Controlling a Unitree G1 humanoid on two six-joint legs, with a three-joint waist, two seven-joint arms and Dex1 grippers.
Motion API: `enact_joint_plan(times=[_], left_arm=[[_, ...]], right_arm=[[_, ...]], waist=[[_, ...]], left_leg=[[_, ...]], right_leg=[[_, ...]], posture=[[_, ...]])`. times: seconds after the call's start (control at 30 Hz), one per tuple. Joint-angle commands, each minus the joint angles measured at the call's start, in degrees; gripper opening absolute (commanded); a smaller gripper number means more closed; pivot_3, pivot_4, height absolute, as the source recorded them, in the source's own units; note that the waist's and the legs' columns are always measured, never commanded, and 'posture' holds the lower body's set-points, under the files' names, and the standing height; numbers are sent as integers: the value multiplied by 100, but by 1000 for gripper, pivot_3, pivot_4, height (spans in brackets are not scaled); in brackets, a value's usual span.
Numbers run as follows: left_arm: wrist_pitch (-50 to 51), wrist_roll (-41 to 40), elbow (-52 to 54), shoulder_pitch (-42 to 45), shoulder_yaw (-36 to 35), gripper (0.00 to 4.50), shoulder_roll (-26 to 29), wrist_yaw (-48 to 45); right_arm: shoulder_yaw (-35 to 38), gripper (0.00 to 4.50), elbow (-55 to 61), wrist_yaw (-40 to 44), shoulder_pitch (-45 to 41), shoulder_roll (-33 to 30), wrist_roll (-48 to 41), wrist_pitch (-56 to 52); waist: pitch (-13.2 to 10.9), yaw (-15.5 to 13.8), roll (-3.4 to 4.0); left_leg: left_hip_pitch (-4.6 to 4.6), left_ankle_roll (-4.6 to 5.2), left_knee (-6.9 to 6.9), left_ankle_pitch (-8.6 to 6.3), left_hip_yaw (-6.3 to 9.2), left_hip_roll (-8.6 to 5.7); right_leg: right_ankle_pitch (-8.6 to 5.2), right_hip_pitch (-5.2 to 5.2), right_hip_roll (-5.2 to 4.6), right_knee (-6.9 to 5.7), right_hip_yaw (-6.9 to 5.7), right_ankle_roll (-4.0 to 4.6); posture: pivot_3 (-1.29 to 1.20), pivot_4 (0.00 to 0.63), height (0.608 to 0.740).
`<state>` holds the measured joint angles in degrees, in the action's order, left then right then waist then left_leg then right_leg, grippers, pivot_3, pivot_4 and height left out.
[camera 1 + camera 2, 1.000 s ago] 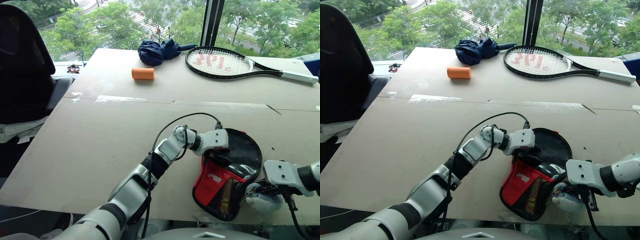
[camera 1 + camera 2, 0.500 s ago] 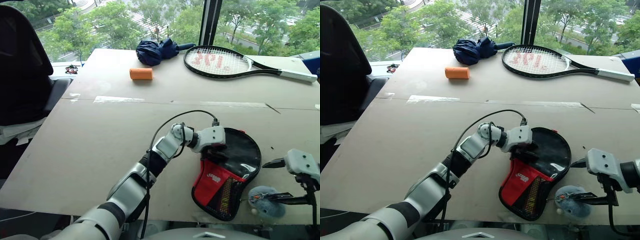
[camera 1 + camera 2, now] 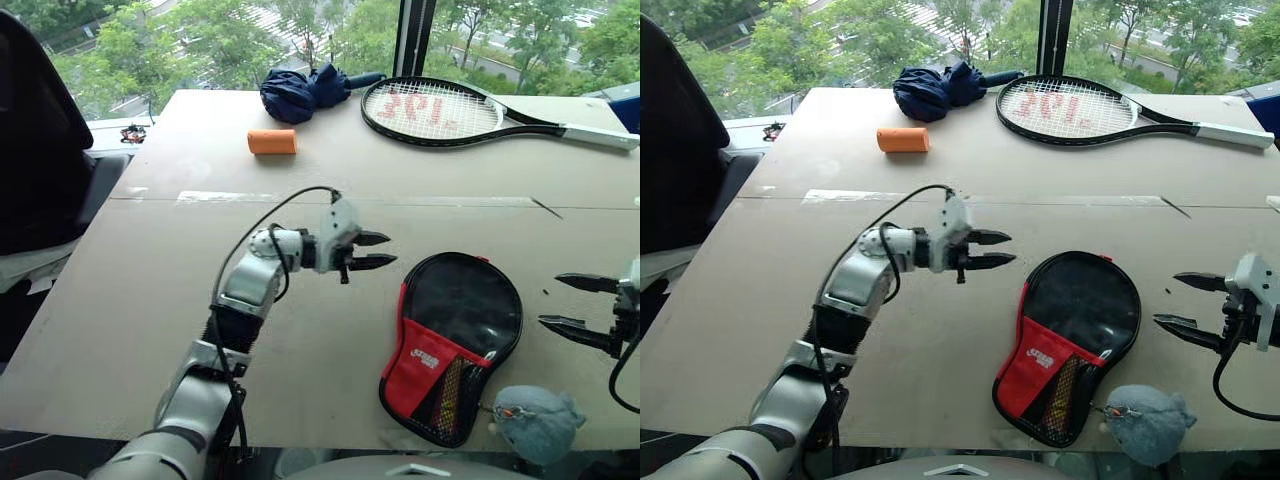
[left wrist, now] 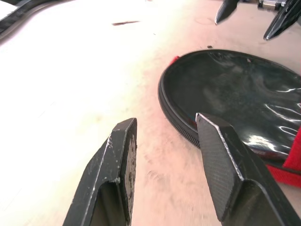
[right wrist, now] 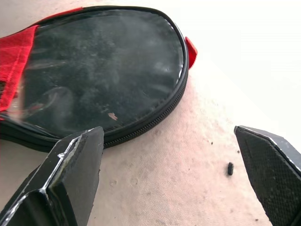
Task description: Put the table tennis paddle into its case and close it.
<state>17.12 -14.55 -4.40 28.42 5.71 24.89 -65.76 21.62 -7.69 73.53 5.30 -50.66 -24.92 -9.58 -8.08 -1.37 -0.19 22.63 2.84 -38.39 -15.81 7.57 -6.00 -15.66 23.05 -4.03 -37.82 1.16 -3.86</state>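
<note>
The case [image 3: 455, 340], a black paddle-shaped pouch with a red logo panel and mesh pocket, lies flat near the table's front edge. Its zip runs shut along the round rim [image 5: 155, 113]. The fuzzy grey-blue ball charm [image 3: 540, 420] rests loose by its narrow end. The table tennis paddle is hidden. My left gripper [image 3: 372, 251] hovers open and empty to the left of the case, pointing toward it. My right gripper [image 3: 575, 305] stands wide open to the right of the case [image 4: 235, 94], apart from it and empty.
At the table's far side lie a large strung tennis racket [image 3: 440, 108], a folded navy umbrella [image 3: 300, 92] and an orange cylinder [image 3: 272, 141]. A black chair [image 3: 40, 150] stands off the table's left edge. A taped seam [image 3: 230, 197] crosses the tabletop.
My left gripper has drawn away from the case, to the left and up. My right gripper let go of the ball charm, opened wide and moved right. The charm now lies free.
</note>
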Motion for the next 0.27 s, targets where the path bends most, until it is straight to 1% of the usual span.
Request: enact_joint_plan(times=[0.03,0.13,0.27], left_arm=[[256,-321,786,-879,-537,1996,553,105],[177,-366,1128,-1623,-773,1996,915,155],[141,-483,1599,-2473,-999,1996,1186,223]], right_arm=[[-30,4470,-758,270,-295,144,58,782],[-94,4470,-1208,426,-497,175,54,1014],[-150,4470,-1837,622,-735,96,139,1325]], waist=[[-5,42,9],[-16,57,25],[-20,47,34]], left_leg=[[0,1,0,0,-1,-2],[-8,0,3,0,-1,-1],[-9,0,4,-1,-2,-1]], right_leg=[[0,0,0,-1,1,0],[1,-2,1,-8,5,2],[3,-3,0,-9,5,5]], posture=[[0,150,740],[0,150,740],[0,150,740]])
